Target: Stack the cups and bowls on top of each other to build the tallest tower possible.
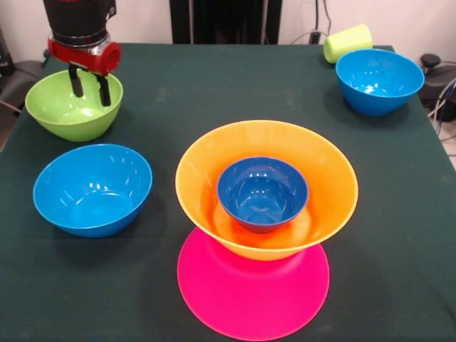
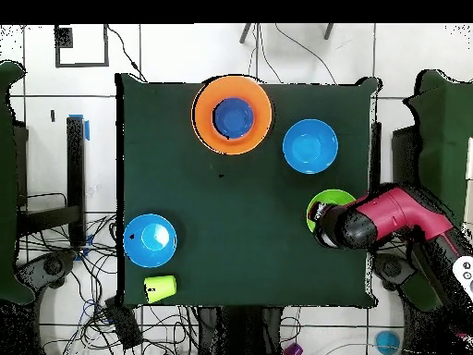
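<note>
- Your tower (image 1: 265, 235) stands at the near middle of the surface (image 1: 214, 92) in the front view: the orange bowl (image 1: 320, 178) sits on the upturned pink bowl (image 1: 253, 292), with the small dark-blue bowl (image 1: 262, 192) nested inside it.
- Your gripper (image 1: 89, 89) hangs over the green bowl (image 1: 64, 114), its fingers fully apart and holding nothing (they look to reach just inside the rim).
- Unstacked so far: the green bowl, the blue bowl (image 1: 92, 189) just beside it, and a second blue bowl (image 1: 379, 80) well apart at the far corner.
- The yellow-green cup (image 1: 348, 43) lies on its side near that second blue bowl.
- You've got three pieces up; I'd judge most of the stacking is left, and the green bowl seems next.
</note>
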### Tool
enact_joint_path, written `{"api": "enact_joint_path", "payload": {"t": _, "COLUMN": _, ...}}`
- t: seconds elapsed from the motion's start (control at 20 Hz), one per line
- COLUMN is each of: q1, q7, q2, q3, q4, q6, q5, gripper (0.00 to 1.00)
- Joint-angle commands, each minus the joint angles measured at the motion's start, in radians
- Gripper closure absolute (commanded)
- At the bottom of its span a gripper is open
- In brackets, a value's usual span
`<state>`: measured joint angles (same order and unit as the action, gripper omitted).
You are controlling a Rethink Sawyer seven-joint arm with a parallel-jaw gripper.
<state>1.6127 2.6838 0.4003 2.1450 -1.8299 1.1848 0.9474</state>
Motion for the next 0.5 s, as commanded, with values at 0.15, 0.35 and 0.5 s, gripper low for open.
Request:
{"api": "enact_joint_path", "payload": {"t": 0.15, "q1": -0.057, "q7": 0.050, "q2": 0.043, "q3": 0.165, "q4": 0.018, "q6": -0.085, "q5": -0.048, "gripper": 0.00}}
{"api": "enact_joint_path", "payload": {"t": 0.35, "q1": -0.064, "q7": 0.060, "q2": 0.033, "q3": 0.161, "q4": 0.015, "q6": -0.079, "q5": -0.021, "gripper": 0.00}}
{"api": "enact_joint_path", "payload": {"t": 0.5, "q1": -0.066, "q7": 0.063, "q2": 0.027, "q3": 0.160, "q4": 0.010, "q6": -0.078, "q5": -0.018, "gripper": 0.00}}
